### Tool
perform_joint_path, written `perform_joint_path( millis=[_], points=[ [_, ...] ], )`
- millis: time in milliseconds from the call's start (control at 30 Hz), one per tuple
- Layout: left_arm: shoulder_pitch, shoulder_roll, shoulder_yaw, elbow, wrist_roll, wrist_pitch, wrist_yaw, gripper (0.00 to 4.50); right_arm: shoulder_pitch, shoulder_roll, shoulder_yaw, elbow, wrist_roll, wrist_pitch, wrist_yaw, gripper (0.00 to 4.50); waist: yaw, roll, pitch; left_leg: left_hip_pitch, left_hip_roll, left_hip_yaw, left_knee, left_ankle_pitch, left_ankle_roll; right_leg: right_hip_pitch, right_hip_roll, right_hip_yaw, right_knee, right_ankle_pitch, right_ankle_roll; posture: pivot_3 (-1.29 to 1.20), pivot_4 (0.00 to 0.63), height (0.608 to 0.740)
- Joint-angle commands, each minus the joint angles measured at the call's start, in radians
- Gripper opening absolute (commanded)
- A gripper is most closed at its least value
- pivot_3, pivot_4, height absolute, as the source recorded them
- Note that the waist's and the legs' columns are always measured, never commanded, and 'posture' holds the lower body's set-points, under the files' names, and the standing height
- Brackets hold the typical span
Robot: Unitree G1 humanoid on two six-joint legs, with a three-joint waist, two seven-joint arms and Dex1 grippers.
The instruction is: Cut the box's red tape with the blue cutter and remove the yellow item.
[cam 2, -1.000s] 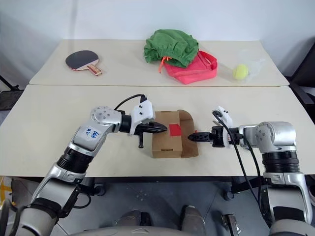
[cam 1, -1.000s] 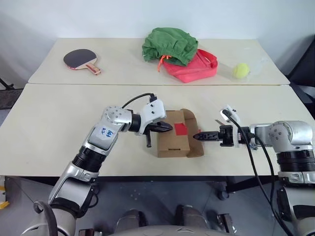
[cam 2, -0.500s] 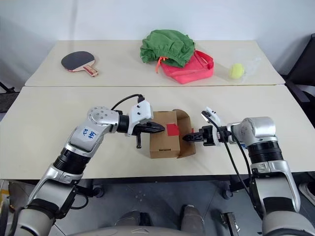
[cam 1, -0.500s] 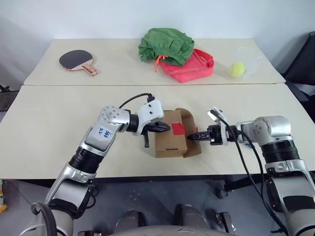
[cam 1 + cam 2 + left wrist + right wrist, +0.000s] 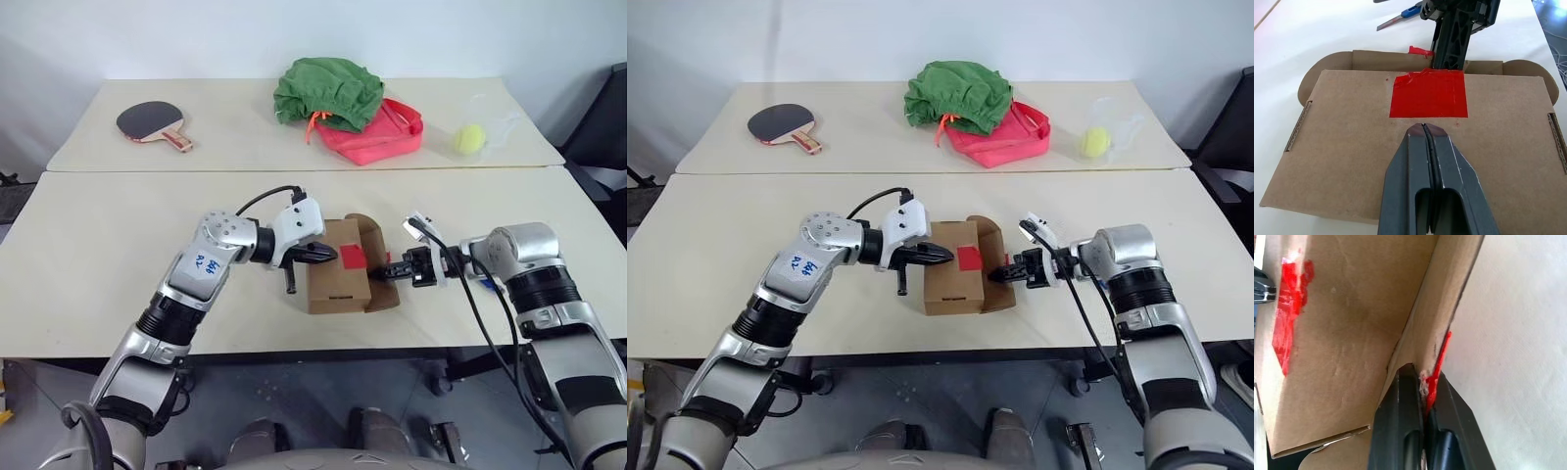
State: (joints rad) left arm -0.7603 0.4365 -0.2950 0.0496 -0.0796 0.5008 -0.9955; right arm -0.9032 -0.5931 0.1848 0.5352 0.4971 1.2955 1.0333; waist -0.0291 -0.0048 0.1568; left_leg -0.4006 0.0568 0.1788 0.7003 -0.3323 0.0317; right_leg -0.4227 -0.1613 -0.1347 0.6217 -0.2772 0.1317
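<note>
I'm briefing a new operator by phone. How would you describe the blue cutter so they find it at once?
Start at the near table with the cardboard box in its middle. Just beyond the box's red-taped edge lies the blue cutter: slim, pen-like, blue-handled with a pale blade, unlike anything nearby.

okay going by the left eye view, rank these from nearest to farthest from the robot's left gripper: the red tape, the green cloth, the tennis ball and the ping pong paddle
Measured from the left gripper, shut over the box lid:
1. Red tape: just past its fingertips, on the lid.
2. Green cloth: far table, straight behind the box.
3. Ping pong paddle and tennis ball: far table, paddle at left, ball at right; too close to call.
</note>
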Motion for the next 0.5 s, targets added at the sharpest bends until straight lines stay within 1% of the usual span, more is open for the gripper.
perform_joint_path(
  millis=[33,167,267,367,500],
  points=[
    [0.02,-0.035,-0.029,0.027,-0.005,-0.024,0.001,0.0,0.004,-0.076,0.006,-0.056,-0.026,0.106,-0.053,0.04,0.005,0.0,0.0,0.0,0.0,0.0,0.0,0.0,0.0,0.0,0.0,0.0,0.0,0.0,0.0,0.0,0.15,0.74],
    [0.016,-0.104,-0.032,0.062,-0.011,-0.046,0.018,0.0,-0.004,-0.168,-0.013,-0.147,0.002,0.218,-0.061,0.04,0.034,0.0,0.0,-0.004,-0.003,-0.002,0.001,0.0,0.001,-0.001,-0.003,0.0,-0.001,0.0,0.0,0.0,0.15,0.74],
    [0.016,-0.175,-0.059,0.098,-0.011,-0.081,0.03,0.0,-0.018,-0.284,-0.016,-0.235,0.061,0.31,-0.061,0.04,0.044,0.002,0.001,-0.006,-0.005,-0.003,0.002,-0.001,0.003,-0.002,-0.005,0.0,-0.002,0.0,0.0,0.0,0.15,0.74],
    [0.0,-0.254,-0.082,0.149,-0.005,-0.122,0.046,0.0,-0.041,-0.41,0.016,-0.269,0.148,0.319,-0.076,0.04,0.05,0.002,0.001,-0.007,-0.006,-0.002,0.002,-0.001,0.005,-0.003,-0.006,-0.001,-0.004,0.0,0.0,0.0,0.15,0.74],
    [-0.029,-0.353,-0.096,0.226,-0.001,-0.186,0.071,0.0,-0.085,-0.582,0.091,-0.342,0.275,0.319,-0.101,0.04,0.049,0.002,0.001,-0.007,-0.006,0.0,0.0,-0.001,0.005,-0.003,-0.006,-0.001,-0.009,0.0,0.0,0.0,0.15,0.74]
  ],
)
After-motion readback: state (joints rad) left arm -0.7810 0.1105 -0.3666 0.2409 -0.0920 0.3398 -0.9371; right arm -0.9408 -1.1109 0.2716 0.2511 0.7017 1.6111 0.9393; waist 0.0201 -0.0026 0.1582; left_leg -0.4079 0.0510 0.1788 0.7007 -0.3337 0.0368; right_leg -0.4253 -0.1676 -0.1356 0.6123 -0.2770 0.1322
